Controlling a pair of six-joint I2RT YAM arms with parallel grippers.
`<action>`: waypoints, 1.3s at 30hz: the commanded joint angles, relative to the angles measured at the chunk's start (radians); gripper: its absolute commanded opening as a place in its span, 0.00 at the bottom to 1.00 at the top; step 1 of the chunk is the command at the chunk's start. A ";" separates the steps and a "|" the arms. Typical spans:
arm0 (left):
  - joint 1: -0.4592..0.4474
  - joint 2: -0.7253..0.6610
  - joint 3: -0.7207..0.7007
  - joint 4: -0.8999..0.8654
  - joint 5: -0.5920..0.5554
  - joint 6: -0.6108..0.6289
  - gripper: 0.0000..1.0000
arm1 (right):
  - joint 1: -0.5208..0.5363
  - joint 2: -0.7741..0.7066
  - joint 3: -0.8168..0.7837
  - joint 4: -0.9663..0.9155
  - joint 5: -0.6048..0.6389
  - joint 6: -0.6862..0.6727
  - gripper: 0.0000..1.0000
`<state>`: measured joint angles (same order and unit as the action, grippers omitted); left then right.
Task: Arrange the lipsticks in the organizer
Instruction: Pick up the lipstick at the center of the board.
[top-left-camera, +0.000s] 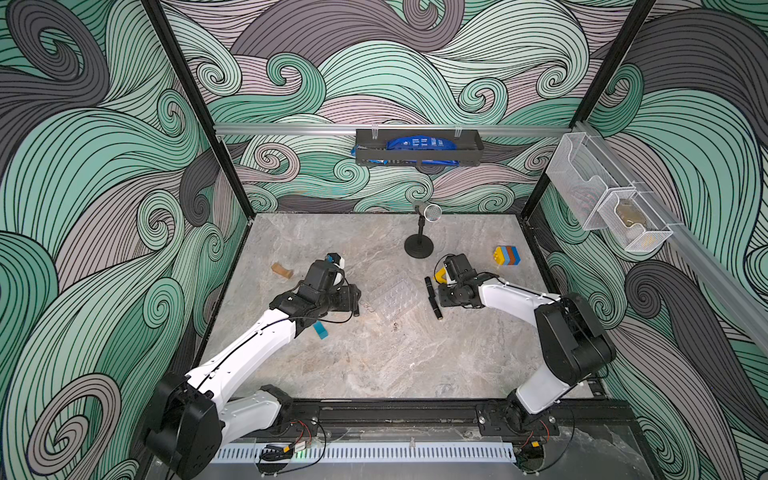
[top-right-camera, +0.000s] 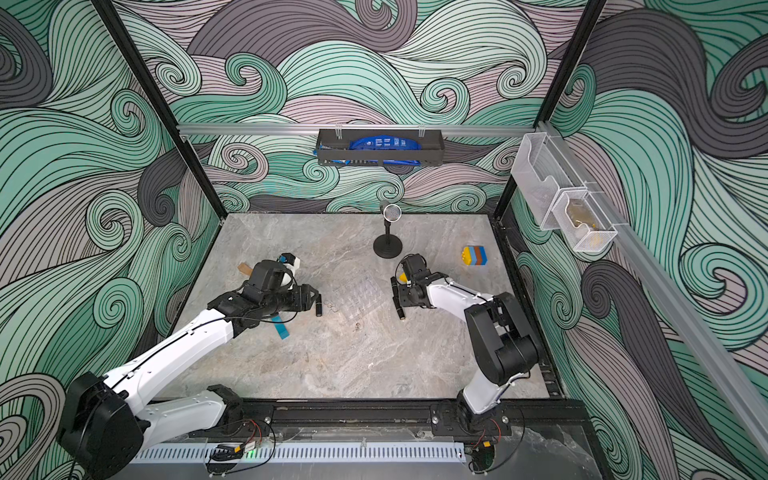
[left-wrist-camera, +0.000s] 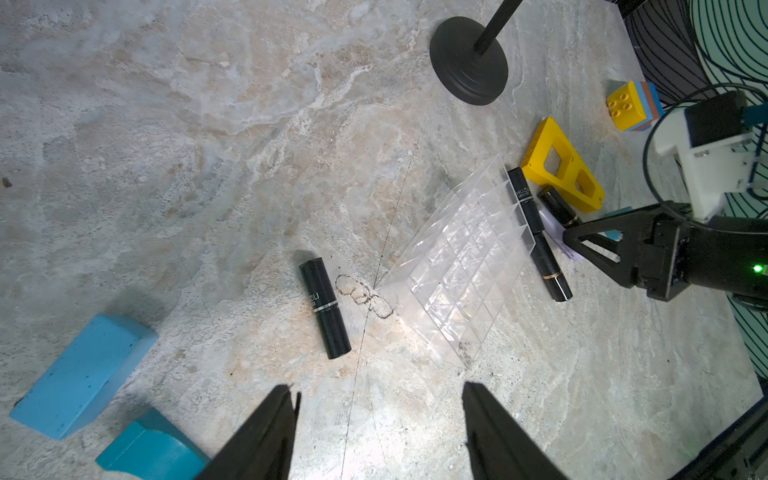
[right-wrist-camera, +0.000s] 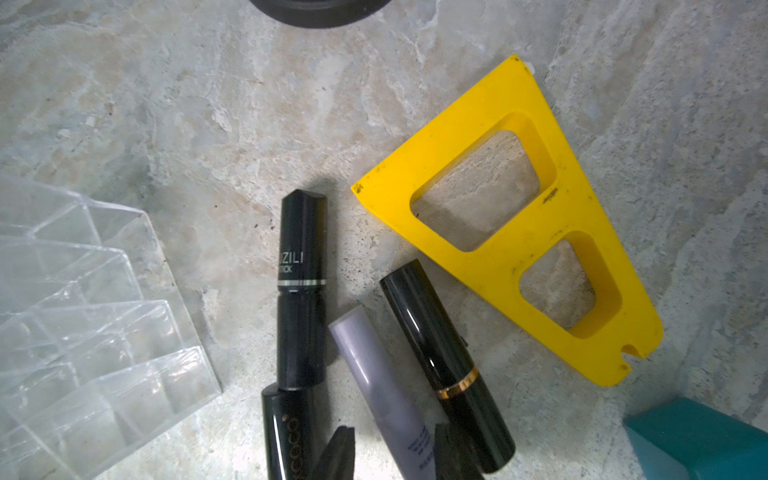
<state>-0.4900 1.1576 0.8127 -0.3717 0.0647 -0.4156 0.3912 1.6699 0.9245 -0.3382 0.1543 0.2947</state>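
The clear organizer (top-left-camera: 392, 297) (left-wrist-camera: 457, 270) lies mid-table between the arms. One black lipstick (left-wrist-camera: 325, 307) lies on its left side, just ahead of my open left gripper (left-wrist-camera: 380, 399) (top-left-camera: 354, 298), which holds nothing. On the organizer's right side, two black lipsticks (right-wrist-camera: 301, 286) (right-wrist-camera: 284, 432) lie end to end. Beside them are a lilac lipstick (right-wrist-camera: 382, 390) and a gold-banded black one (right-wrist-camera: 444, 365). My right gripper (right-wrist-camera: 392, 440) is low over the lilac tube with a finger on each side. A gap shows at one finger. In both top views the lilac tube is hidden.
A yellow triangular frame (right-wrist-camera: 498, 232) lies next to the right-hand lipsticks, with a teal block (right-wrist-camera: 698, 440) near it. Two blue blocks (left-wrist-camera: 79, 374) (left-wrist-camera: 153, 449) lie by the left arm. A microphone stand (top-left-camera: 419, 245), a coloured brick stack (top-left-camera: 507, 255) and a wooden piece (top-left-camera: 282, 270) sit further back.
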 joint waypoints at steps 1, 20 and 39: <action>-0.007 -0.008 -0.004 0.003 0.015 -0.002 0.66 | -0.001 0.027 0.013 0.006 -0.017 0.000 0.36; -0.008 -0.058 0.016 -0.034 -0.020 0.019 0.66 | 0.020 -0.036 0.006 -0.043 -0.026 0.009 0.20; -0.121 -0.253 -0.166 0.156 0.139 -0.039 0.56 | 0.070 -0.656 -0.424 0.672 -0.682 0.265 0.17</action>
<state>-0.6048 0.9432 0.6884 -0.3237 0.1394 -0.4183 0.4355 1.0912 0.5758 0.0368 -0.3752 0.4831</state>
